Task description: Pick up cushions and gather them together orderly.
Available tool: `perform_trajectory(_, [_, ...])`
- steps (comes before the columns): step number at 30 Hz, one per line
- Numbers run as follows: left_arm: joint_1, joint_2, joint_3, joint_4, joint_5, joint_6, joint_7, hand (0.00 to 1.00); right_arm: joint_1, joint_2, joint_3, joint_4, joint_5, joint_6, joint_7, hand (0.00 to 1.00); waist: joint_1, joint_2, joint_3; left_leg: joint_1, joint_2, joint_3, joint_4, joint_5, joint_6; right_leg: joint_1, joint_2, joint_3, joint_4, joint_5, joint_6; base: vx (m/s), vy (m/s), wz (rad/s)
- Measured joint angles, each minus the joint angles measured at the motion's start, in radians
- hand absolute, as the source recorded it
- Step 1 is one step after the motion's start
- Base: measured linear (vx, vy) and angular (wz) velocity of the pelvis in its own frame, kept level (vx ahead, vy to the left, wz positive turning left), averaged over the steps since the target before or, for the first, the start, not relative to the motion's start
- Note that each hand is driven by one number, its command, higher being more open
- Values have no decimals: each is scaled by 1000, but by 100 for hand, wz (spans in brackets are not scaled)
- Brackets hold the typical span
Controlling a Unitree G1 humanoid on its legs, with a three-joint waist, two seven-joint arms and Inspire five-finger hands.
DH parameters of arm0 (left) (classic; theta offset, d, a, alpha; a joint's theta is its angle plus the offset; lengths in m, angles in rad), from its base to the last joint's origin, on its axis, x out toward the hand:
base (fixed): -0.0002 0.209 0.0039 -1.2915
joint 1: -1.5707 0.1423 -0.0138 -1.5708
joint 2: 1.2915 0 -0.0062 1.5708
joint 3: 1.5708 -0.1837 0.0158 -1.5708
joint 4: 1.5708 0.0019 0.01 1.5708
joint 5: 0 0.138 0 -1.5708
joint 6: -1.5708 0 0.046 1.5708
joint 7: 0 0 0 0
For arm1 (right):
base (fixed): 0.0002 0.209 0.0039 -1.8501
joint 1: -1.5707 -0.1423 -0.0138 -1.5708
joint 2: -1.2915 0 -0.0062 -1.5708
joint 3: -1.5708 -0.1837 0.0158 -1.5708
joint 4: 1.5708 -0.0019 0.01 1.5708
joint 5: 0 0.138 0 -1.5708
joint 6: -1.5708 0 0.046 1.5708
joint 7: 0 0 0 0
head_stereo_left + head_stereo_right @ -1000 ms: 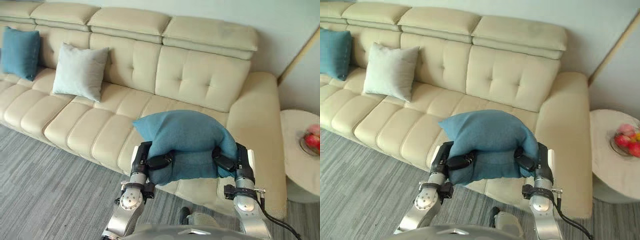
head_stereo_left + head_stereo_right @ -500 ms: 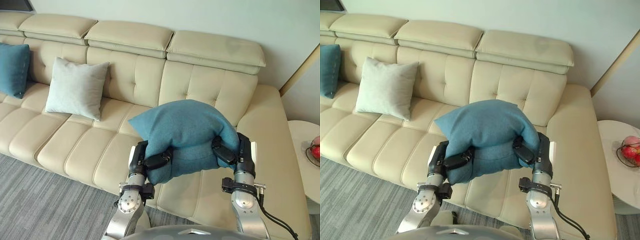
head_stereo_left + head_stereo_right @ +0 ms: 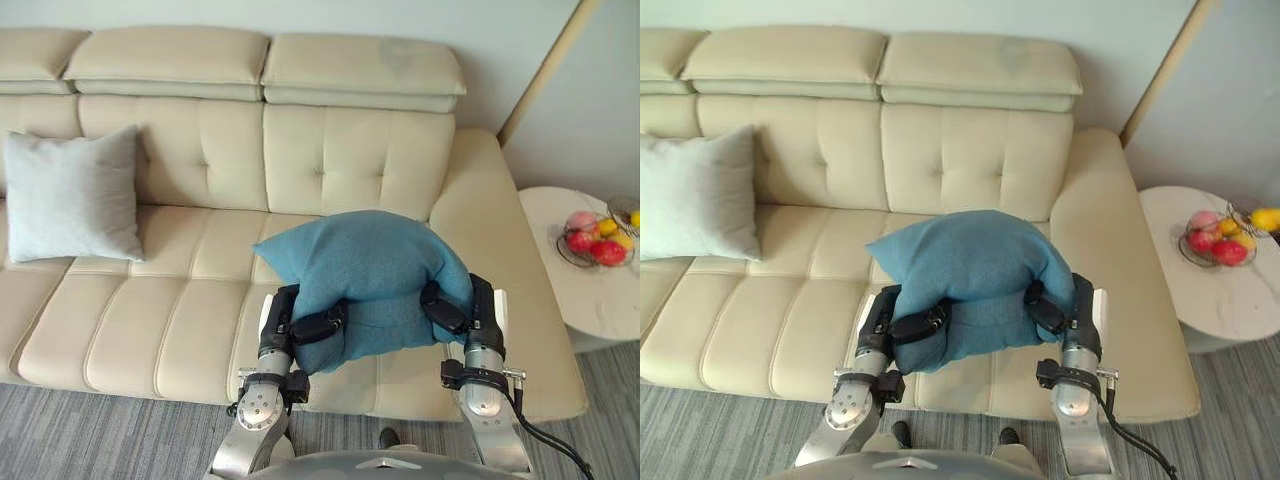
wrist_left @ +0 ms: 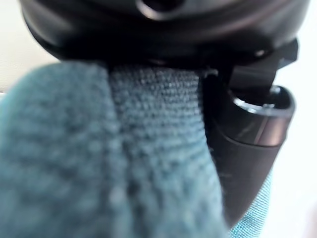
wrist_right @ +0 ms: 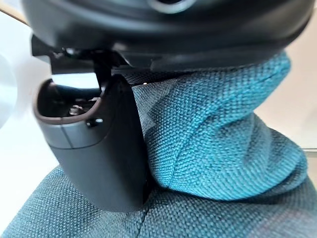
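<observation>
1. A pale grey square fabric cushion (image 3: 70,195) leans on the backrest at the left of the cream tufted leather sofa (image 3: 330,160).
2. The left hand (image 3: 285,322) clamps a teal blue woven fabric cushion (image 3: 365,262), fingers and thumb curled into its left side.
3. That cushion hangs above the sofa's front edge.
4. The right hand (image 3: 482,310) grips its right side likewise.
5. A round white table (image 3: 560,290) beside the sofa's right arm carries a wire bowl of fruit (image 3: 592,243).

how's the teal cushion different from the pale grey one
The teal cushion is darker, and is held up, pinched between the left hand and right hand and bulging; the pale grey cushion leans untouched against the sofa backrest, flat and square. Both are plain fabric.
</observation>
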State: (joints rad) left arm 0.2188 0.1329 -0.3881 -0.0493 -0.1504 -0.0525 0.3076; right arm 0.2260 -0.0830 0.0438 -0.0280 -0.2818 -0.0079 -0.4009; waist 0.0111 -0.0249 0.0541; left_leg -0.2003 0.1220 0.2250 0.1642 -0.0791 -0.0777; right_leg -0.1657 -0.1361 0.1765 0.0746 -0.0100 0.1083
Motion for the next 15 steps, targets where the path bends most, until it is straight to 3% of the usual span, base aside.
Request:
perform_trajectory(7, [-197, -3, 4, 0, 33, 0, 99, 0, -141, -1, 24, -65, -31, 29, -95, 0, 19, 7, 1, -134, 3, 35, 16, 18, 17, -153, -6, -4, 12, 45, 26, -54, 19, -13])
perform_trajectory(12, [-428, -5, 21, 7, 33, -1, 195, 0, -358, -2, 22, -74, -32, 48, -192, 0, 28, 12, 4, -256, 10, 27, 53, 35, 18, -266, -3, -12, 37, 49, 31, -78, -17, 5])
perform_trajectory(13, [-515, -4, 25, 36, 33, -3, 222, 100, -423, -4, 15, -71, -32, 50, -219, 100, 34, 13, 6, -286, 11, 23, 58, 44, 18, -291, -3, -14, 38, 51, 34, -86, -27, 13])
perform_trajectory(15, [-676, 1, 28, 124, 32, -6, 257, 100, -547, -32, 3, -33, -31, 51, -261, 100, 35, 24, 18, -327, 13, 4, 59, 65, 17, -321, 0, -31, 37, 62, 34, -86, -29, 23])
